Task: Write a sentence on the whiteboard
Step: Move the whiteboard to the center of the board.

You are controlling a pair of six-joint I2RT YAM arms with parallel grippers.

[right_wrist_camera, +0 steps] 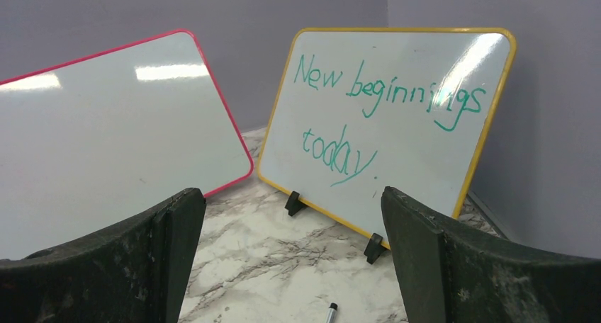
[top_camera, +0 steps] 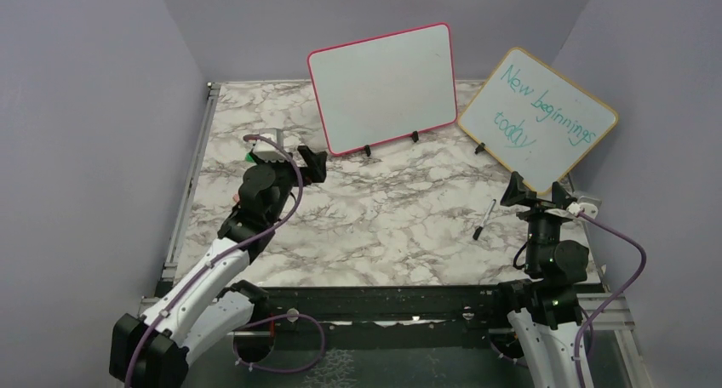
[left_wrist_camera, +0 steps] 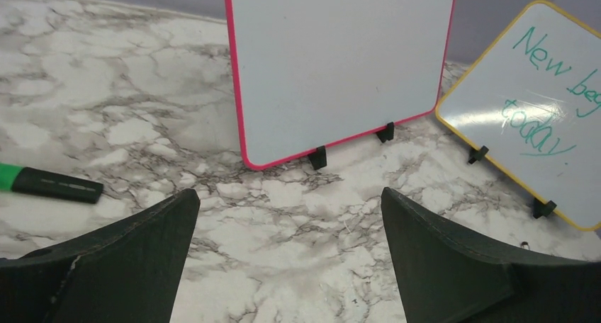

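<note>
Whiteboard [top_camera: 383, 86] blank, one lettered board [top_camera: 538, 120], perhaps two markers [top_camera: 484, 220], left tool [left_wrist_camera: 287, 195], right tool [right_wrist_camera: 290, 195] agape

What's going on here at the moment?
Nothing is being handled yet. The pink-framed whiteboard is blank. The left gripper and right gripper are both open and empty, facing the boards. A black marker lies on the table by the right gripper, and a green-capped marker lies by the left.
</note>
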